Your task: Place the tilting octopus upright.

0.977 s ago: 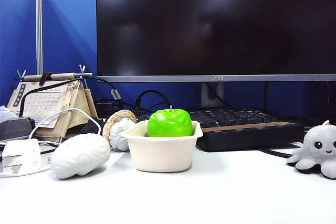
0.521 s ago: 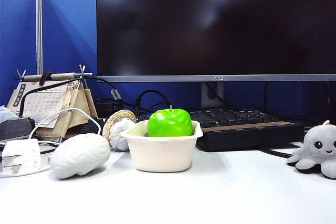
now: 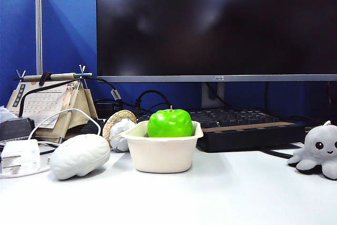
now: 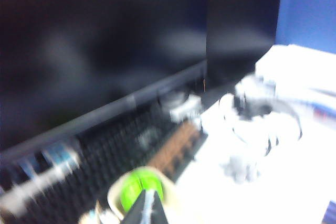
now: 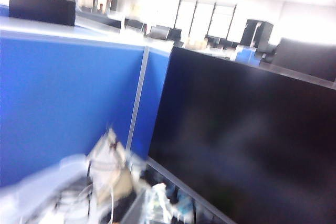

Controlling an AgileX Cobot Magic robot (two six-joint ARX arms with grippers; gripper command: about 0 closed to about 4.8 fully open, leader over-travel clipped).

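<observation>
Exterior view shows a dark monitor [image 3: 216, 25] filling the back, a black keyboard [image 3: 245, 127] under it, and a white table [image 3: 210, 193] in front. A cream bowl [image 3: 161, 151] stands mid-table with a green apple [image 3: 170, 123] in it. Left of the bowl lies a white brain toy [image 3: 80, 155], and behind it a desk calendar [image 3: 47, 104]. The octopus [image 3: 319, 151] sits upright on its tentacles at the table's right edge, well apart from the bowl. No arm appears in this view. In the blurred left wrist view, the left gripper [image 4: 147, 208] shows only its tips, pressed together and holding nothing, above the bowl. The right gripper is out of view, its jaws closed; that camera faces the monitor and a blue partition [image 5: 68, 98].
</observation>
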